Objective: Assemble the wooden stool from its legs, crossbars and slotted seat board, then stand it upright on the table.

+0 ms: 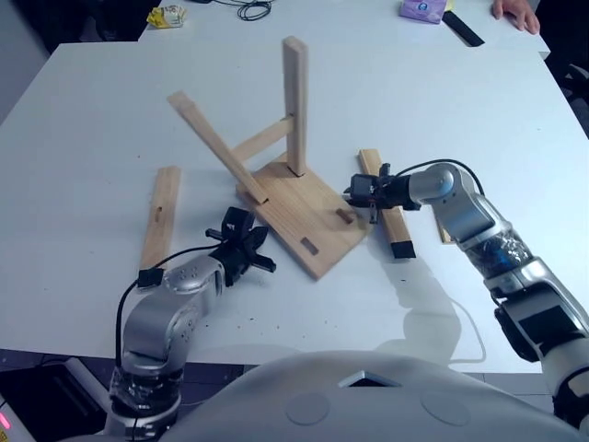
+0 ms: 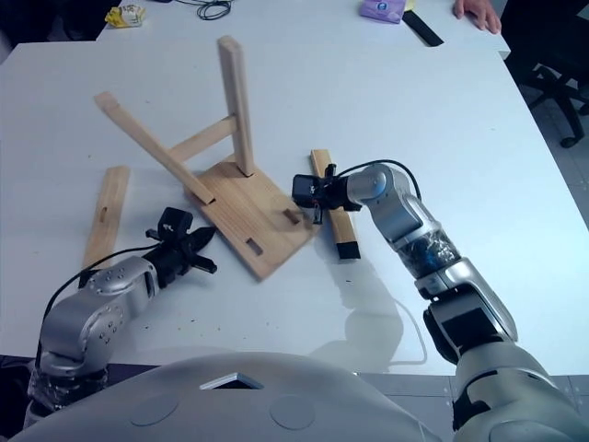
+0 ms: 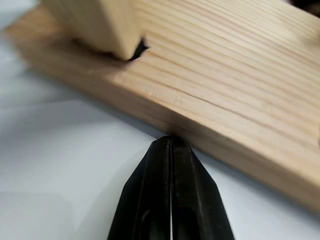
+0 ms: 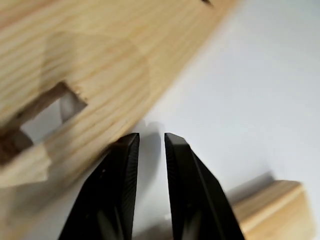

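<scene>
The slotted seat board [image 1: 308,221] lies flat on the white table. Two legs stand in it: one upright [image 1: 295,101], one leaning left [image 1: 213,140], with a crossbar [image 1: 262,140] joining them. My left gripper [image 3: 170,141] is shut, its tip touching the board's near-left edge [image 3: 225,130]. My right gripper [image 4: 151,136] sits low at the board's right edge beside an empty slot [image 4: 47,107], its fingers [image 4: 122,165] a narrow gap apart with nothing between them. A loose leg [image 1: 161,214] lies to the left. Another wooden piece [image 1: 388,219] with a black end lies under the right wrist.
At the table's far edge are a yellow packet [image 1: 167,15], a purple packet [image 1: 421,9], a black strip [image 1: 463,28] and a person's hand [image 1: 515,11]. White table [image 1: 442,101] spreads bare to the right and far left.
</scene>
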### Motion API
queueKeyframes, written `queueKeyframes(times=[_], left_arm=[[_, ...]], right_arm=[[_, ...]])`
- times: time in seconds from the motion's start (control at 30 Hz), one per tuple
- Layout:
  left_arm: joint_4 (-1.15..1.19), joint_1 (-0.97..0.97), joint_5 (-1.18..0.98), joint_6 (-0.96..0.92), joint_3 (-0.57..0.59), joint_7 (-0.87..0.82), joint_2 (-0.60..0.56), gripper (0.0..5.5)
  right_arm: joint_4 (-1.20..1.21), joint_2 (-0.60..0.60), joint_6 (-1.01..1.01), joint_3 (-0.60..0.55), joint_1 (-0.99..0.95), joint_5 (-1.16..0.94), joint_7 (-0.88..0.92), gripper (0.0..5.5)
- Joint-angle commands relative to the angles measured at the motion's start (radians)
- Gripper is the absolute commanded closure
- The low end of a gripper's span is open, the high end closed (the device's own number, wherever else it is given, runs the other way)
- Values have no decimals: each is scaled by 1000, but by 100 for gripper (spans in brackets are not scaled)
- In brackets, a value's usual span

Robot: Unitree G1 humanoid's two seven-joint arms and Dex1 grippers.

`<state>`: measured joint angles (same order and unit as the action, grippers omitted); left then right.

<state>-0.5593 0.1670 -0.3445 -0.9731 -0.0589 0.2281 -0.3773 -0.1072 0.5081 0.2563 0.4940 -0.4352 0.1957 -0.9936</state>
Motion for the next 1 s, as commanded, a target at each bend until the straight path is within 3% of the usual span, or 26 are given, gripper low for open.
queueKeyframes(times=[0.03,0.47,1.0], left_arm=[[181,-74,23,72,-24,87,-42,550],[417,-242,40,237,-45,173,12,550],[464,-307,56,283,-52,151,136,550]], right_arm=[[107,-45,121,-16,46,-31,23,454],[314,-163,409,-71,156,-81,176,454],[363,-161,487,-86,153,-99,220,454]])
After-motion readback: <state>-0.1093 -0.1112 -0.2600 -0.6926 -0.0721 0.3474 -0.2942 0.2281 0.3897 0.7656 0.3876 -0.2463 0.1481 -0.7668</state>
